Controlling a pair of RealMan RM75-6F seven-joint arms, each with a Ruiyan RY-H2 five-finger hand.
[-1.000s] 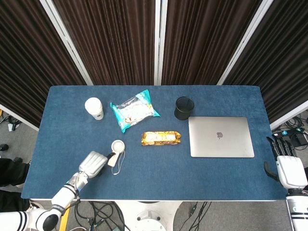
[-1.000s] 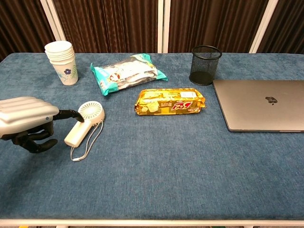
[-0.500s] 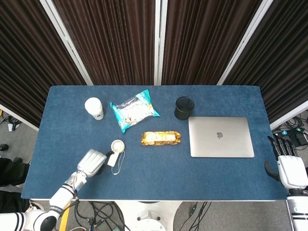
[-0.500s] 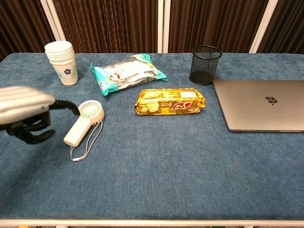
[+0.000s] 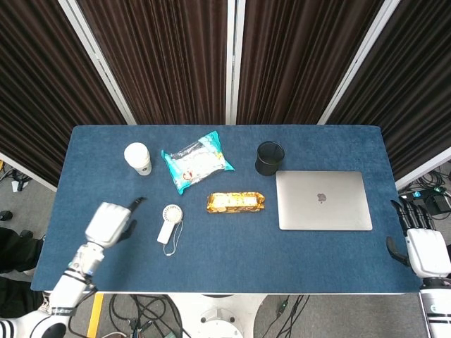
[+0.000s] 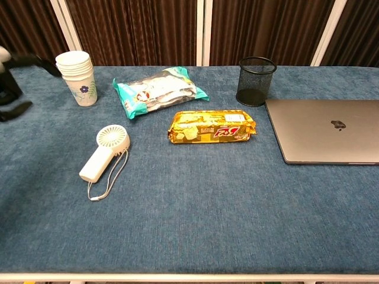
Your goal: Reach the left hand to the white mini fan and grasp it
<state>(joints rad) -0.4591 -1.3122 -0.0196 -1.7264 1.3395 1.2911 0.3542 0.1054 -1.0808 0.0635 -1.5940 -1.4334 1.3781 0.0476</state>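
While one white mini fan [image 6: 105, 153] lies untouched, both robot hands, left [image 5: 109, 224] and right [image 5: 425, 250], hold nothing, fingers apart.

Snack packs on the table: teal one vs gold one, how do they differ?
The teal pack is wider, partly clear and angled; the gold pack is slimmer, opaque and lies nearly square to the table edge. The teal pack sits farther back, by the cups. Both lie flat and untouched.
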